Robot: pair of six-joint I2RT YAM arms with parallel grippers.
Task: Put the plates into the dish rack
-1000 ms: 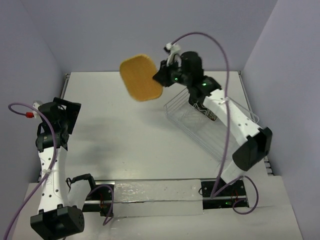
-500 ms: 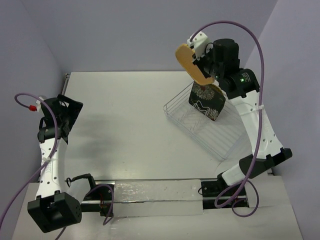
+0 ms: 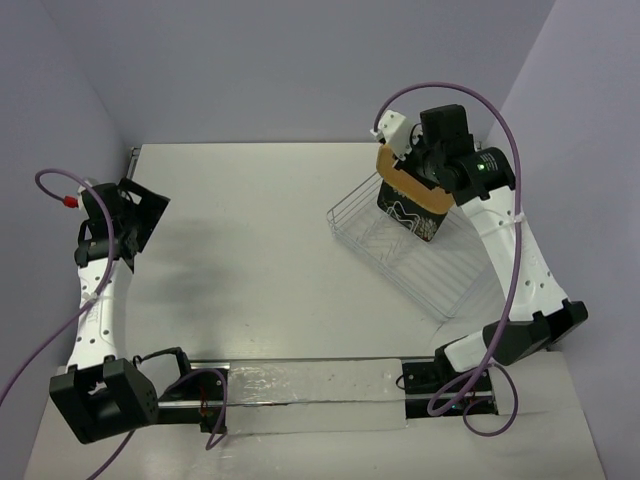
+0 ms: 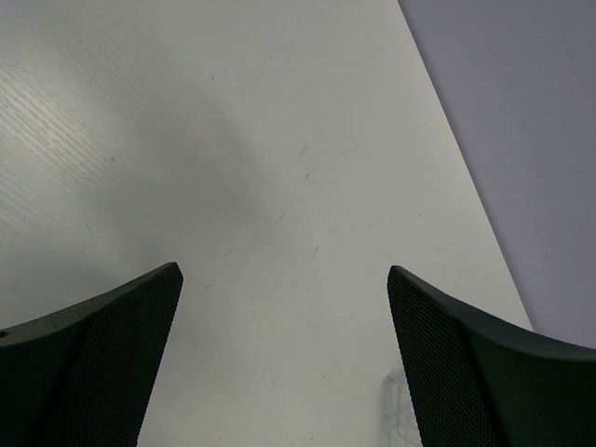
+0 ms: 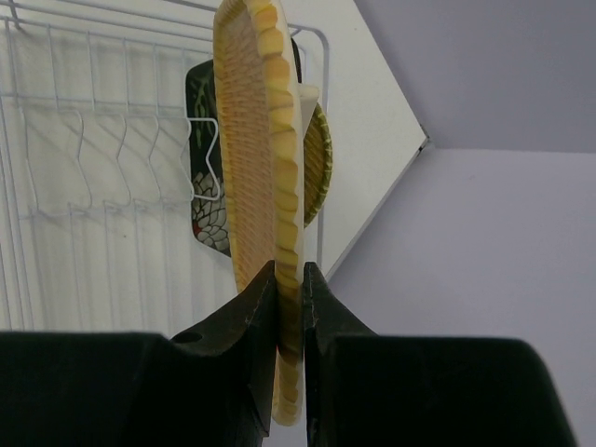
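My right gripper [image 3: 428, 163] [image 5: 289, 272] is shut on the rim of the tan-orange wooden plate [image 3: 404, 186] [image 5: 263, 177]. It holds the plate on edge over the far end of the wire dish rack [image 3: 432, 283] [image 5: 93, 140]. The black flowered plate [image 3: 412, 216] [image 5: 207, 200] stands upright in the rack just behind it. The round woven bamboo plate [image 5: 320, 160] shows as a sliver past both, also upright. My left gripper [image 3: 138, 214] [image 4: 284, 312] is open and empty over the table at the far left.
The white table's far edge [image 3: 300, 145] meets the purple wall behind the rack. The rack lies diagonally near the table's right edge [image 3: 515, 240]. My right arm arches over the rack's right side.
My right gripper carried the tan plate from left of the rack to over it, turned it edge-on and brought it next to the black plate. The left arm shifted slightly.
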